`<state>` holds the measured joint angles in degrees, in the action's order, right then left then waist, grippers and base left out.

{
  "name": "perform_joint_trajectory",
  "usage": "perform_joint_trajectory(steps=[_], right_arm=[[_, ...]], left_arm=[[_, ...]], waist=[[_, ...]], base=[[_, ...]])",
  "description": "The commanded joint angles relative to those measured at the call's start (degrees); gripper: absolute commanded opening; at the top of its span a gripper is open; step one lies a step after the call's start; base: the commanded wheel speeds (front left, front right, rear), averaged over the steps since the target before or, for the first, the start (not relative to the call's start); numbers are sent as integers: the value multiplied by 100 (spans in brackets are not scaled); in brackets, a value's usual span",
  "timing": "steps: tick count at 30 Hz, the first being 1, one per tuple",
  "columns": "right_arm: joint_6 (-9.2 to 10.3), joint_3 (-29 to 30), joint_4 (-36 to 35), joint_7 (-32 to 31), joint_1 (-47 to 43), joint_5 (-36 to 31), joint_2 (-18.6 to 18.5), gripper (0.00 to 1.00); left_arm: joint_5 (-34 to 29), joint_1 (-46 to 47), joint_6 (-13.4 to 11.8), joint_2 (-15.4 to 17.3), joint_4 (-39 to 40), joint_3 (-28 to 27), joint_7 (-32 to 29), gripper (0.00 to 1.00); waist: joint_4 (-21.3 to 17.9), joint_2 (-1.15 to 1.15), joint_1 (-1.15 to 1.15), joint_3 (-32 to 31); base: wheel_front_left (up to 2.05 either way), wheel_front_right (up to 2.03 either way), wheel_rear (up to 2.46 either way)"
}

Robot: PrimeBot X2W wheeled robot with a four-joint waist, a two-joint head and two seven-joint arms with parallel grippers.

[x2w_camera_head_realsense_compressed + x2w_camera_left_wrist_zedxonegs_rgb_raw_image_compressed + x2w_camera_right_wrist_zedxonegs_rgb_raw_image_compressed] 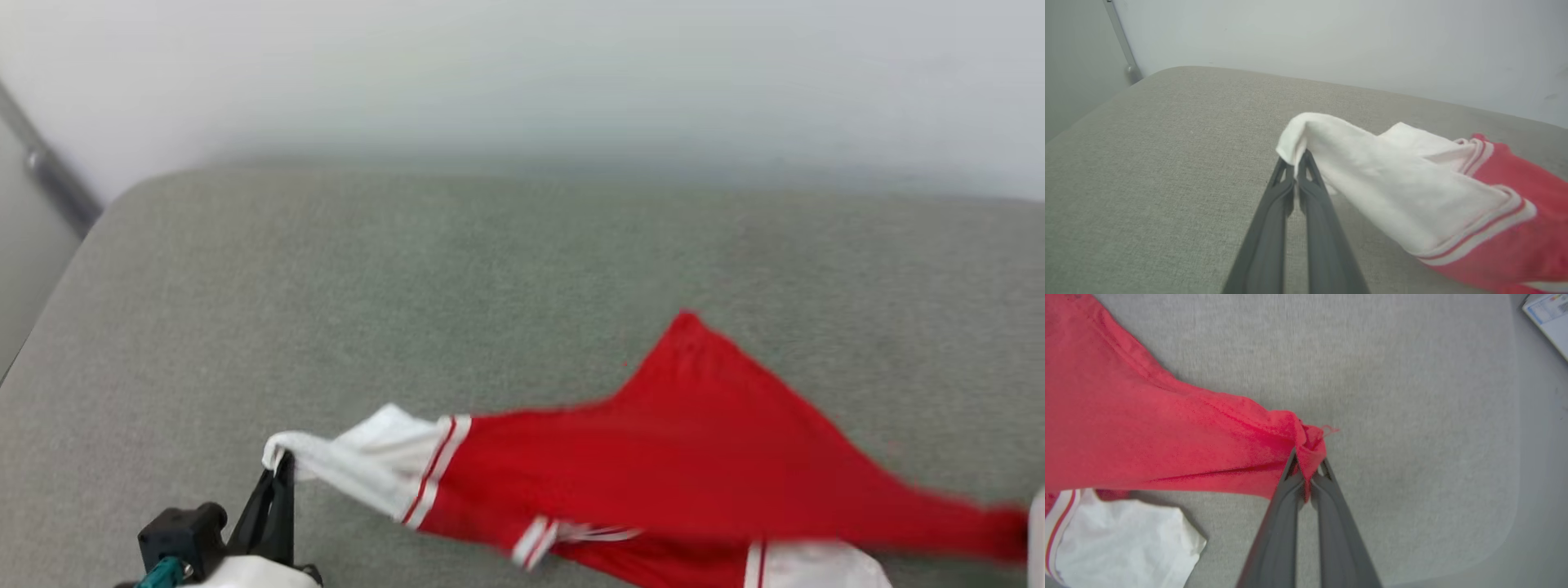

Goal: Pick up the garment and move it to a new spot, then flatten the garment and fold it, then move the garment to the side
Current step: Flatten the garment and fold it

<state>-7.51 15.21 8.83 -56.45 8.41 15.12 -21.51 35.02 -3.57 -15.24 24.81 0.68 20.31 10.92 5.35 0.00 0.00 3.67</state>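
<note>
Cloth this soft and light will sag and slip; I judge hems the safest hold. Near right on the surface (408,269), the garment (694,465) stretches between left tool (1295,165), pinching a white sleeve tip, and right tool (1308,469), clamped on a red corner.

Garment (694,457) soft matt cloth; grey pad (408,286) coarse woven fabric, matt.
</note>
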Motion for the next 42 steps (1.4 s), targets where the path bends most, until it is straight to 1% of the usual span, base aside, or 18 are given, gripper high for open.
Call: perform_joint_trajectory(steps=[1,2,5,8,9,10,13,14,15,16,19,22,24,26,32,35,37,42], right_arm=[[4,33,-97,-43,-361,23,118,0],[4,11,-199,-82,-664,8,140,0],[4,89,-380,-65,-1461,182,559,0],[4,174,-414,98,-1951,279,951,0],[4,198,-398,191,-2042,303,1071,24],[4,242,-380,325,-2117,294,1169,100],[4,261,-453,1052,-2112,313,1347,100],[3,304,-503,2143,-1914,270,1453,100],[3,307,-507,2504,-1836,255,1453,100],[3,240,-387,3438,-1576,298,1476,100],[3,36,-238,4109,-1234,389,1424,100],[3,-254,-151,4556,-805,501,1351,100],[3,-511,-43,4518,-544,560,1316,100],[3,-812,29,4194,-232,611,1239,100],[3,-1511,281,2475,716,570,900,100],[4,-1734,415,1550,1177,547,801,100],[4,-1823,559,1090,1420,455,758,100],[3,-1986,1021,643,1889,269,796,100]], left_arm=[[47,-104,-44,-1,9,-25,-15,0],[57,-168,-70,38,5,-40,-47,0],[103,-279,-124,80,32,-75,-101,0],[140,-290,-143,92,24,-73,-179,0],[128,-271,-146,103,19,-59,-215,0],[123,-247,-142,111,6,-35,-245,0],[139,-189,-140,108,-22,-12,-316,0],[140,-186,-160,136,-32,3,-354,0],[114,-179,-176,151,-33,14,-376,0],[147,-119,-189,136,-14,21,-431,0],[115,-24,-177,128,29,48,-446,0],[86,137,-148,107,100,58,-438,0],[71,236,-122,81,135,88,-417,0],[57,348,-93,44,164,126,-407,0],[-28,747,34,-83,183,287,-385,0],[-72,954,98,-134,226,349,-353,0],[-113,1085,151,-214,251,433,-330,0],[-138,1365,253,-350,215,544,-262,0]], waist=[[-419,0,0,-432],[-478,0,0,-472],[-622,0,0,-519],[-725,0,0,-516],[-750,0,0,-509],[-771,0,0,-503],[-833,0,0,-482],[-886,0,0,-456],[-897,0,0,-440],[-902,0,0,-385],[-846,0,0,-254],[-748,0,0,-17],[-674,0,0,111],[-578,0,0,230],[-239,0,0,642],[-63,0,0,932],[62,0,0,1095],[250,0,0,1387]], base=[[0,0,0],[0,0,0],[0,0,0],[0,0,0],[0,0,0],[0,0,0],[0,0,0],[0,0,0],[0,0,0],[0,0,0],[0,0,0],[0,0,0],[0,0,0],[0,0,0],[0,0,0],[0,0,0],[0,0,0],[0,0,0]])
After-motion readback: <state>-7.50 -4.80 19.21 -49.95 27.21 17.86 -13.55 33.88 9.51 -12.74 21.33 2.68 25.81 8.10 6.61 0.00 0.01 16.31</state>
